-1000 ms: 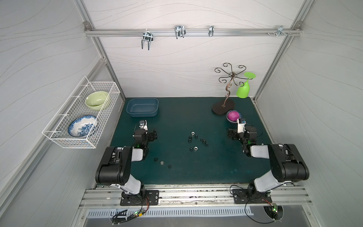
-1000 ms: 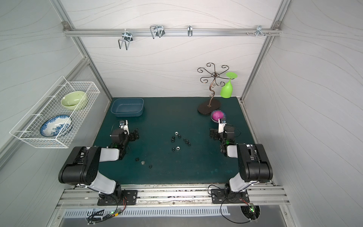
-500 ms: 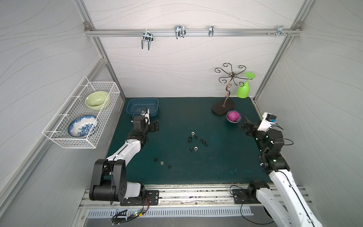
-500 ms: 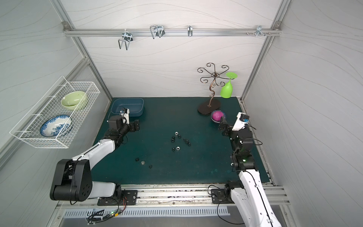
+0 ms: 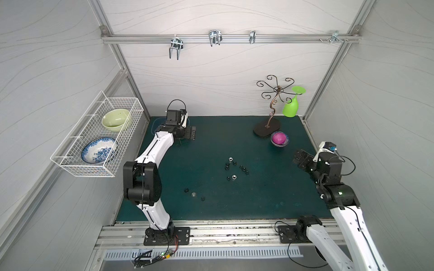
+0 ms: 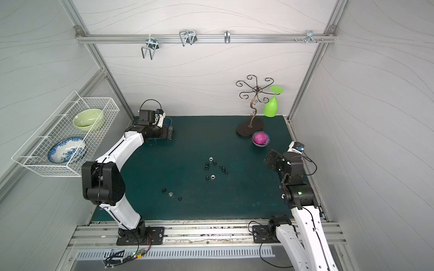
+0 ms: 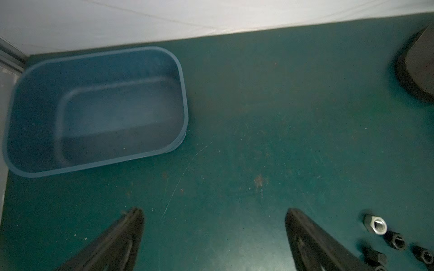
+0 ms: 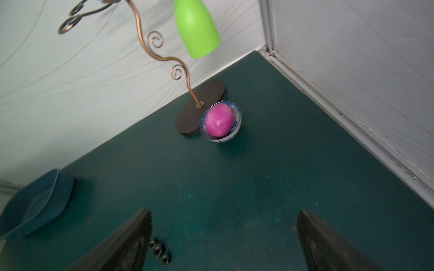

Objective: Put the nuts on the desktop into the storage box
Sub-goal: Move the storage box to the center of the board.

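In a top view, the nuts (image 5: 234, 177) lie scattered mid-worktop (image 5: 270, 199), with open matte teal surface all round. The left hand (image 5: 193, 133) hovers by the back-left corner and the right hand (image 5: 297, 159) near the right edge.

Left wrist view: the left hand is released, grasping nothing. The blue-grey storage box (image 7: 185, 110), round-cornered, sits beside the back wall.

Right wrist view: the right hand is released. A patterned bowl (image 8: 222, 139) cradles a magenta ball (image 8: 219, 123).

Bare desktop (image 5: 211, 140) lies open between the box (image 7: 35, 105) in the back left corner and the nuts (image 5: 234, 177) scattered mid-table, and along the front. A wire stand (image 5: 266, 129) with a hanging green glass (image 5: 290, 110) and a small bowl (image 8: 222, 140) just beside its base crowd the back right corner.
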You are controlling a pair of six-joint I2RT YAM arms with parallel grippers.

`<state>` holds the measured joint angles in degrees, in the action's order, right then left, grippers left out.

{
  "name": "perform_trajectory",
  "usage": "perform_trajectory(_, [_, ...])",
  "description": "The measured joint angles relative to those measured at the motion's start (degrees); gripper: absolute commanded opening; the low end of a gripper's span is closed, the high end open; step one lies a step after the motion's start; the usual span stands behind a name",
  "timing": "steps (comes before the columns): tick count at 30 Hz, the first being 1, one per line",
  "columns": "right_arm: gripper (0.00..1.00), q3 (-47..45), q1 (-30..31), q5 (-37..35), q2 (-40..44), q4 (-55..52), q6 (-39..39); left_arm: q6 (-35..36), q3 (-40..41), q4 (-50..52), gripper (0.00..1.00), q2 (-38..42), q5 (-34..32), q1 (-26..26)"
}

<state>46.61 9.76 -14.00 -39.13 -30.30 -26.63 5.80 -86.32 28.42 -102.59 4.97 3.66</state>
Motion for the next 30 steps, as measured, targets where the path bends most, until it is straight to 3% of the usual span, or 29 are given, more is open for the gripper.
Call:
perform_trajectory(12, [0.99,0.92,14.71,-0.96,-2.97,-2.10,7.63,0.61,-18.95,8.76,0.99,-20.11,1.99,-1.79])
perform_trajectory(30, [0.99,1.09,18.32,-4.52,-4.09,-3.37,8.70,-2.43,-27.08,8.61,0.96,-29.35,11.02,-2.43])
